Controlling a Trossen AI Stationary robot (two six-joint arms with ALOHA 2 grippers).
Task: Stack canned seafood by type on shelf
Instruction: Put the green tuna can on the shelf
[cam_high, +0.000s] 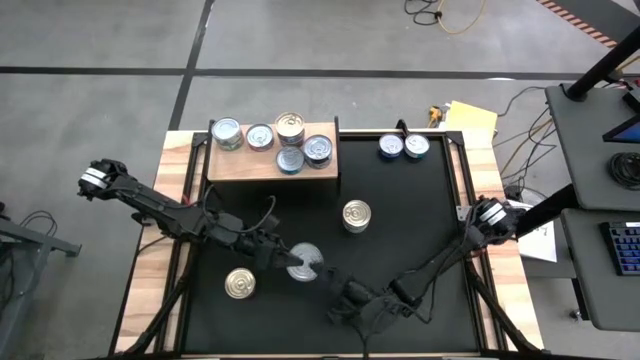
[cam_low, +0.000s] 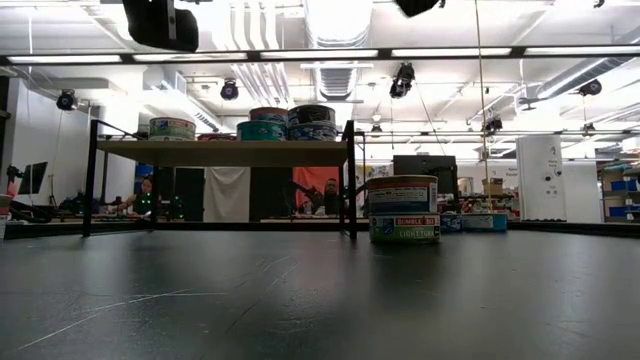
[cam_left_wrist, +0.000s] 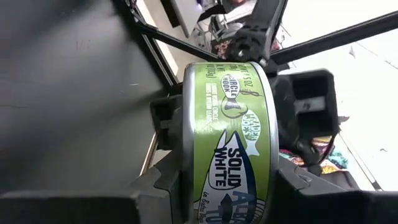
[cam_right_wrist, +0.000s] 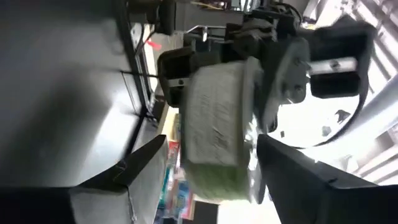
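Note:
My left gripper (cam_high: 288, 260) is shut on a green-labelled tuna can (cam_left_wrist: 230, 143) and holds it over the near middle of the black table (cam_high: 420, 230). My right gripper (cam_right_wrist: 211, 168), open, faces it from the table's right. Its fingers (cam_right_wrist: 140, 165) flank the can (cam_right_wrist: 217, 137) without plainly touching it. The wooden shelf (cam_high: 240, 165) at the far left carries several cans (cam_high: 290, 128) on its flat top. A gold-topped can (cam_high: 356, 215) stands on a second can at mid-table, and another (cam_high: 239, 284) stands near the left. My left gripper pinches the can by its two flat ends (cam_left_wrist: 186, 180), one finger on each. The fingers come roughly level from the table's left, rolled so that one sits above the other. The can is lifted clear of the table, its silver end (cam_high: 303, 262) facing up, a little tilted.
Two blue-labelled cans (cam_high: 403, 147) stand on the table to the right of the shelf. Black frame bars (cam_high: 190, 250) run along the table's sides. Bare table lies between the shelf and the mid-table cans.

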